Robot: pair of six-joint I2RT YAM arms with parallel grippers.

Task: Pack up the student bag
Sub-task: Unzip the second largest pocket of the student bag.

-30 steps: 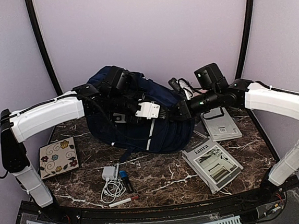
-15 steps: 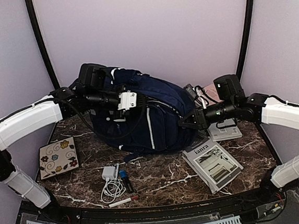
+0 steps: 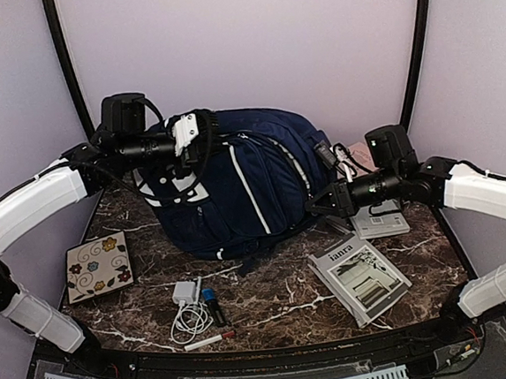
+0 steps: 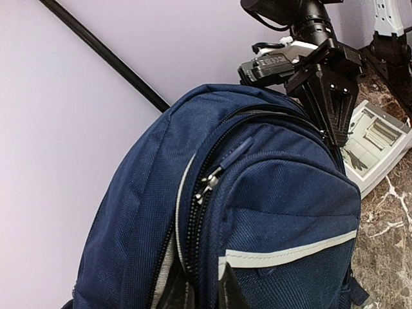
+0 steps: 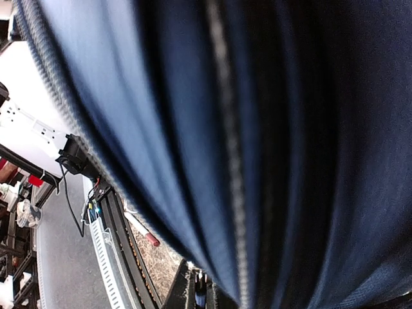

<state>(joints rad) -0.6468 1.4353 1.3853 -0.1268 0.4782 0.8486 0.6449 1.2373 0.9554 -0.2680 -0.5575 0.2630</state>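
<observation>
The student bag (image 3: 244, 186), a big navy backpack with thin white stripes, lies on the marble table, stretched between both arms. My left gripper (image 3: 197, 134) is shut on the bag's upper left edge. In the left wrist view its dark fingertips (image 4: 230, 291) pinch the fabric beside the main zip, near the student bag's (image 4: 257, 193) front pocket. My right gripper (image 3: 318, 206) is shut on the bag's right side, low near the table. The right wrist view is filled by blurred navy bag cloth (image 5: 257, 129) running down into the gripper (image 5: 203, 293).
A floral notebook (image 3: 98, 265) lies at the left. A white charger with cable (image 3: 189, 306), a dark marker (image 3: 215, 310) and a red-capped white pen (image 3: 208, 340) lie in front. A grey magazine (image 3: 358, 278) and a booklet (image 3: 380, 223) lie at the right.
My left gripper has pulled the bag's top up and to the left, spreading the bag out. My right gripper dropped down and right with the bag's side, then held still.
</observation>
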